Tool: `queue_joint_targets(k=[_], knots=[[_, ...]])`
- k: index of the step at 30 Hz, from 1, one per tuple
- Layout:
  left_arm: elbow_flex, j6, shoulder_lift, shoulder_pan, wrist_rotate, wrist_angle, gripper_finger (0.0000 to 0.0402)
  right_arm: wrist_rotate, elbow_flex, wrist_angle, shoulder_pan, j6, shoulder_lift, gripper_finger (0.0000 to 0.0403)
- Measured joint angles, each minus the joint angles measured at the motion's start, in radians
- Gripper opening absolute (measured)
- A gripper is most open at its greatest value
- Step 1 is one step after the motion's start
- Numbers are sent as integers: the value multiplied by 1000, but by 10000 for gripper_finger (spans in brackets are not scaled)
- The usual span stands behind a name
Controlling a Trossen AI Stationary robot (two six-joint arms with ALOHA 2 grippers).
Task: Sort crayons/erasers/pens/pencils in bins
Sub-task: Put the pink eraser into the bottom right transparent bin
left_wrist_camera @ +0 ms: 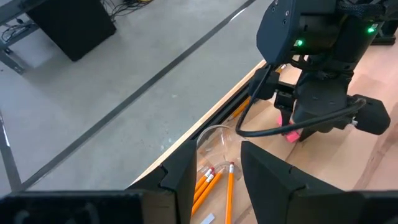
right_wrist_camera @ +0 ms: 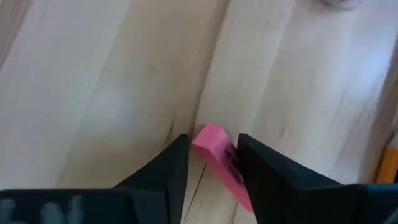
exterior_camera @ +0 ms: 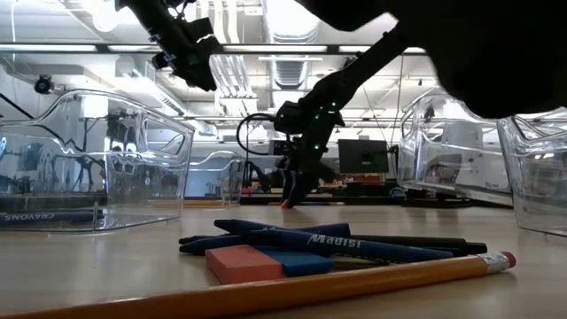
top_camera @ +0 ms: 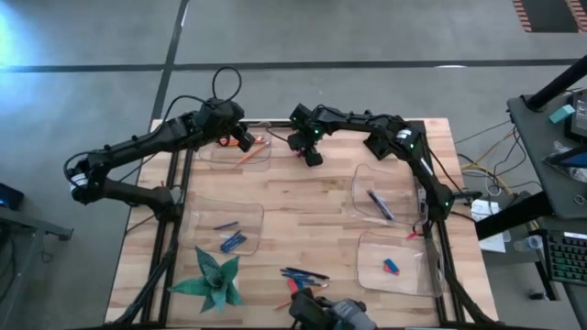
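My right gripper is low over the table's far middle, closing on a pink eraser. That eraser also shows in the left wrist view, with wood behind it. My left gripper hangs open above the far-left bin, which holds orange pencils. Blue crayons lie in the near-left bin, a pen in the far-right bin and a blue eraser in the near-right bin. Dark pens, erasers and a pencil lie together at the near edge. My right gripper has the pink eraser between its two fingers, which come from above, pointing down. The eraser sits slanted between them. One end sticks out past the fingertips and the other runs under one finger. I cannot tell whether it touches the table.
A green spiky paper star lies at the near-left corner. The right arm reaches along the far edge from the right. A clear bin holding crayons stands at the low view's left. Bare wood spans the middle.
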State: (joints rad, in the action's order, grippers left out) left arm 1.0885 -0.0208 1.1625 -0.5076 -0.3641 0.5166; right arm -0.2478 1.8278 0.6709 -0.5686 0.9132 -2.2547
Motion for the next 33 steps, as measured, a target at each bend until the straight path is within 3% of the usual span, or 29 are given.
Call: queue_joint_targets(k=[11,23,33], knots=[[0,-1,0,6,1,-1,112,23,0,-22,-1,-189,7,19],[0,-6,0,41,3,-3,112,20,-6,2,3,-351,146,19],[0,-138,0,45,3,-2,112,13,-6,-25,60,-414,308,19]])
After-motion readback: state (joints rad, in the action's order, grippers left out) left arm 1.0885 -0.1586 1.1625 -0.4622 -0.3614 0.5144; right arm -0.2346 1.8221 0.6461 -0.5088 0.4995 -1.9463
